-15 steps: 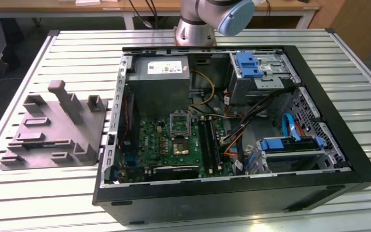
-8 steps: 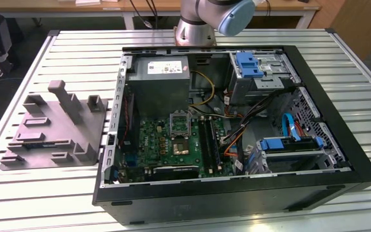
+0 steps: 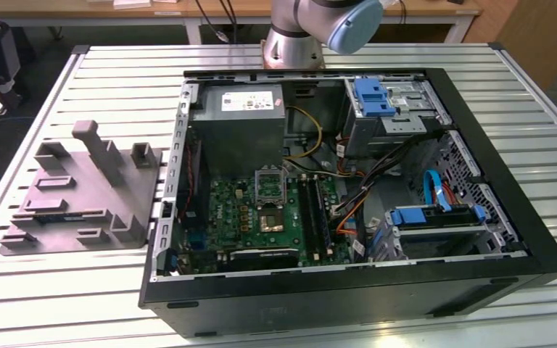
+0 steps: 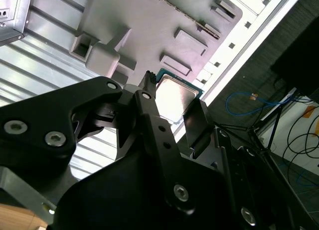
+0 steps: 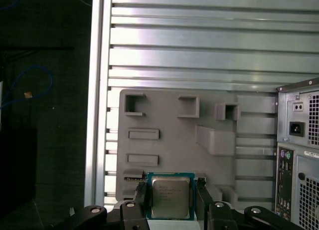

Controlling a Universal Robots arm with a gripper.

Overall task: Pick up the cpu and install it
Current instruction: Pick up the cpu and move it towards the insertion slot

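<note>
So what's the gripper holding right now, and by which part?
The gripper holds the cpu by two opposite side edges, with the grey fixture behind it in both wrist views.

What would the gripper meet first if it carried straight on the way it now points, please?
Probably the grey fixture on the slatted table: the gripper, jaws shut on the cpu, points toward it, though depth is unclear.
</note>
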